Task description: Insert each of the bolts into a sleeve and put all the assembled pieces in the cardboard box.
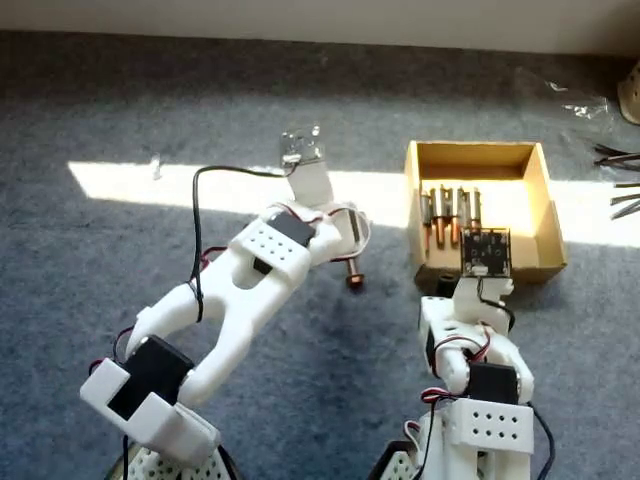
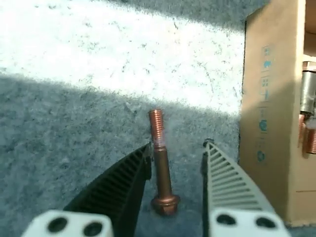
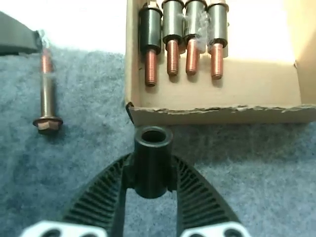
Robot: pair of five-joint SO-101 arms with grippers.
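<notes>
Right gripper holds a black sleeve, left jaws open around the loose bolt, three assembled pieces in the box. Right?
Wrong count: the cardboard box holds four assembled pieces, not three, per the right wrist view. Otherwise yes: the right gripper holds the black sleeve, and the left gripper has its jaws open around the loose bolt.

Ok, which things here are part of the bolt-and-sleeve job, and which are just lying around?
Job: loose bolt, left hand open around it, black sleeve in the right hand, cardboard box, four finished pieces inside.
Lying about: clear plastic bag, dark thin items beside it.
</notes>
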